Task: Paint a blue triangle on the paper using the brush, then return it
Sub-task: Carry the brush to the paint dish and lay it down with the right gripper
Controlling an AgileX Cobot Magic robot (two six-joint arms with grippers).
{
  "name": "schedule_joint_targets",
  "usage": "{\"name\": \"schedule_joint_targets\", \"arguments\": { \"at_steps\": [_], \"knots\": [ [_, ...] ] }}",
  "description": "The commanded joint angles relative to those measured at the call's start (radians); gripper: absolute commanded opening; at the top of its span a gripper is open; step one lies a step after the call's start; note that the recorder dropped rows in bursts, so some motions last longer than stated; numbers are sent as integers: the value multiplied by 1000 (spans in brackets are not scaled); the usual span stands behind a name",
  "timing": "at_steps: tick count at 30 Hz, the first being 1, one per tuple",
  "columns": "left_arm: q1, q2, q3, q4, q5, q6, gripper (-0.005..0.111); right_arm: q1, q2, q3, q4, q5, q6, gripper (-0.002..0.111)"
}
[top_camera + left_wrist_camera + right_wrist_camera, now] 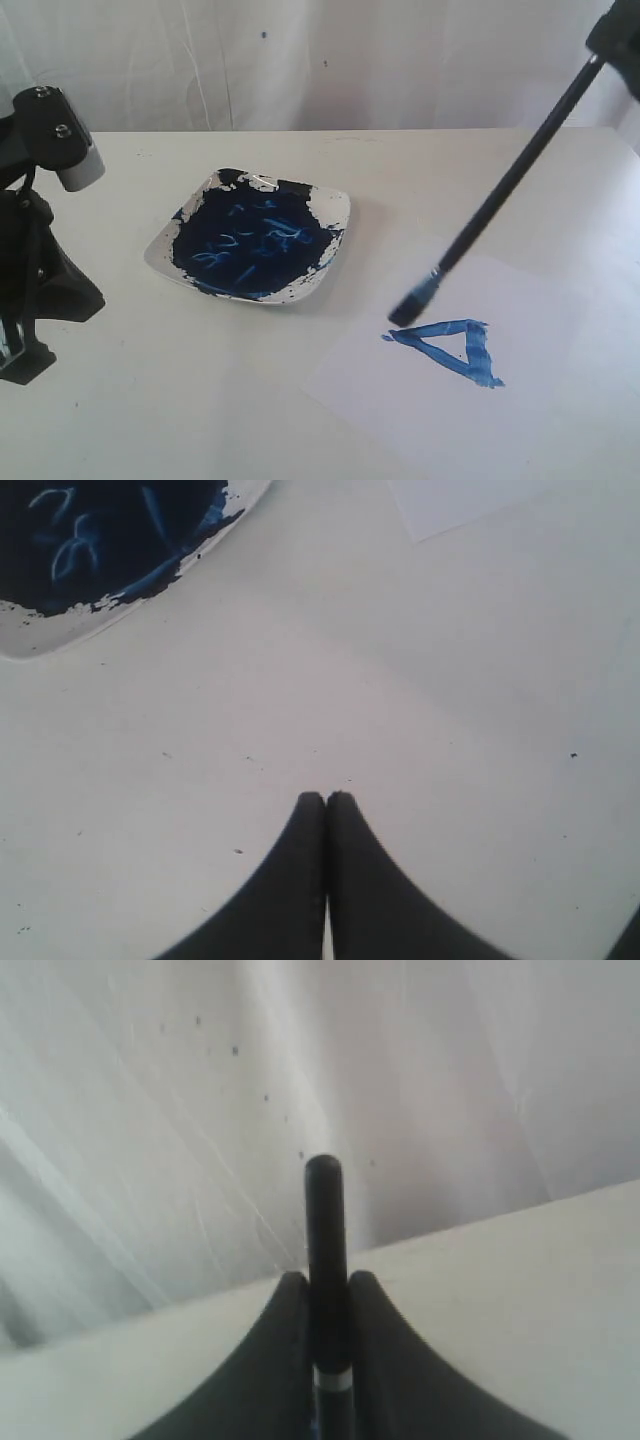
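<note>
Blue strokes close the blue triangle (450, 350) on the paper (545, 405), so the painting looks finished. The right gripper (320, 1290) is clamped on the brush (500, 195), holding it slanted with its bristles at the corner nearest the dish (335, 205), likely ready to lift away. The left gripper (326, 800) hangs over the table (150, 400), jaws together and empty, out of the way

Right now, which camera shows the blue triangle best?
The exterior view: the whole blue triangle sits on the paper. The left wrist view catches only a paper corner, the right wrist view only the brush; neither shows the triangle.
</note>
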Motion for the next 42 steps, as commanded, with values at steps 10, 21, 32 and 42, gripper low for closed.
{"name": "schedule_joint_targets", "arguments": {
  "at_steps": [10, 21, 32, 42],
  "knots": [
    [-1, -11, 6, -20, 29, -11, 0, -5, 241, -32, 114, -223, 432, 0],
    [-1, -11, 6, -20, 39, -11, 0, 71, 492, -185, 89, -260, 576, 0],
    [-1, -15, 6, -9, 79, -98, 0, 105, 734, -314, -123, -319, 959, 0],
    [-1, -164, -21, 288, 67, -383, 0, 105, 986, -379, -452, -425, 1411, 0]
  ]
}}
